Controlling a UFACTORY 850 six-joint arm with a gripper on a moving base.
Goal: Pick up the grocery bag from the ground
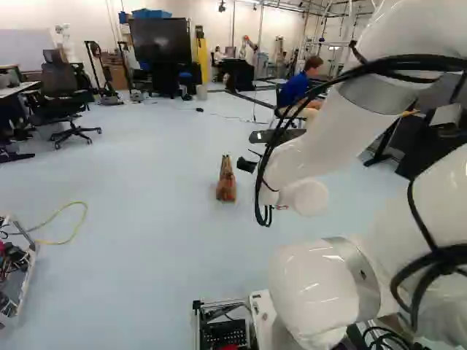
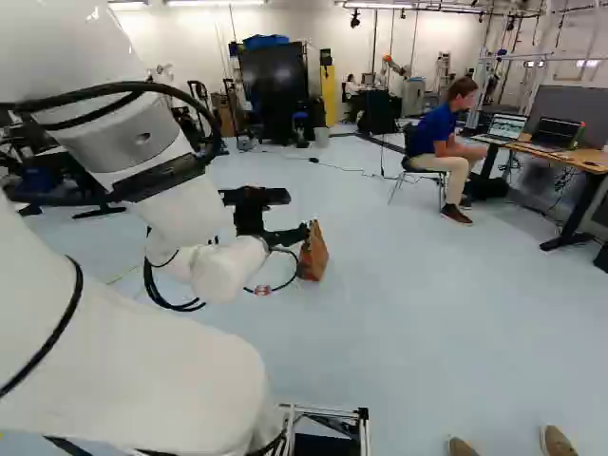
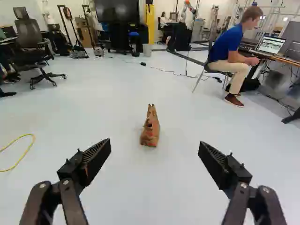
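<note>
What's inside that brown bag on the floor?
Only the outside of the bag shows, standing on the pale floor; its sides hide whatever it may hold, so I can't tell.

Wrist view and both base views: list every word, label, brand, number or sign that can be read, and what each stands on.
None can be read.
Grocery bag: reddish marks, too blurred to tell whether they are print.
Laptop screen on the desk, nearer the seated person: too small to read.
Darker laptop screen beside it: too small to read.
</note>
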